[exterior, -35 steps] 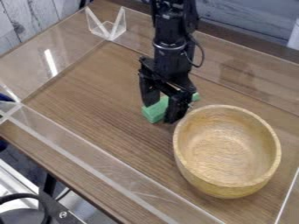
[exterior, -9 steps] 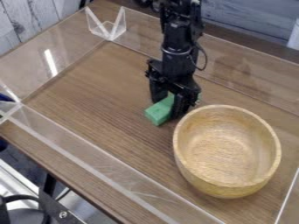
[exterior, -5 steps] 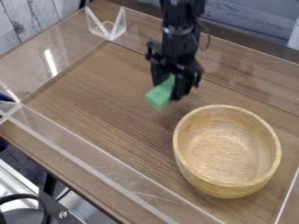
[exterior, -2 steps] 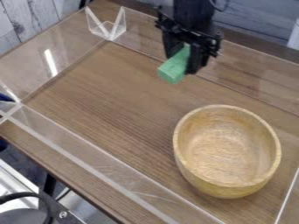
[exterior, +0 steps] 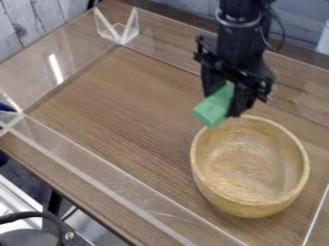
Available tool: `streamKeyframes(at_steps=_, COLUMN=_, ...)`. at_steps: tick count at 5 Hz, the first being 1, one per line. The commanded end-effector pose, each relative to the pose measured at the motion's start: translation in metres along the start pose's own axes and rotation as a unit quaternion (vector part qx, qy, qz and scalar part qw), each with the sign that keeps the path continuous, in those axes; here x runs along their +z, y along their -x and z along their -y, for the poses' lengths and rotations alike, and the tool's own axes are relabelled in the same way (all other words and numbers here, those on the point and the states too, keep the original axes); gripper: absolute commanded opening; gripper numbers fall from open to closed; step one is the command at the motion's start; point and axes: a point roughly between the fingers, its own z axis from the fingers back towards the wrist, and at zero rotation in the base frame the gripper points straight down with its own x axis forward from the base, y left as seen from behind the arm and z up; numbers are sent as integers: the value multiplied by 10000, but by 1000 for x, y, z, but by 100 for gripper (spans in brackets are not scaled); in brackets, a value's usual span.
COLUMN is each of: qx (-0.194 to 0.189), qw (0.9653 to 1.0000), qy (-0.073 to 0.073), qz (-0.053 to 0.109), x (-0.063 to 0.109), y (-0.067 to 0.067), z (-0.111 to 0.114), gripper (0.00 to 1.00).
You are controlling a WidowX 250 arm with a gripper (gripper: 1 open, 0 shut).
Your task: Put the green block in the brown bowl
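Note:
The green block point(exterior: 215, 108) hangs tilted in the air, held by my gripper point(exterior: 236, 94), which is shut on its upper end. The black arm comes down from the top of the view. The block's lower end hovers just above the far left rim of the brown bowl point(exterior: 203, 161), a wide light wooden bowl at the lower right of the table. The bowl's inside shows only bare wood grain.
A clear acrylic wall point(exterior: 77, 159) runs along the front and left of the wooden tabletop point(exterior: 103, 96). A small clear stand point(exterior: 118, 27) sits at the far left corner. Dark cables point(exterior: 26, 231) lie below the table's front edge.
My gripper has lifted the green block off the table and carried it rightward and toward the bowl; it now hangs over the bowl's left rim.

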Motion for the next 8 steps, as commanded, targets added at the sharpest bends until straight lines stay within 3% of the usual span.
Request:
streamKeyframes(at_steps=1, qx=-71, qw=9995, qy=24, qz=318, x=13, y=-3, z=17, gripper=0)
streamKeyframes(at_steps=4, qx=-322, qw=9991, qy=224, qz=130, x=-14, y=11, z=52, gripper=0)
streamKeyframes(at_steps=6, qx=-376, qw=9988, qy=311, qz=44, x=-36, y=18, z=55, gripper=0)
streamKeyframes(at_steps=7, qx=-383, qw=9987, qy=331, qz=76, x=-37, y=18, z=55, gripper=0)
streamKeyframes(at_steps=8, qx=-367, qw=9986, qy=366, qz=139, x=-32, y=19, z=54, gripper=100)
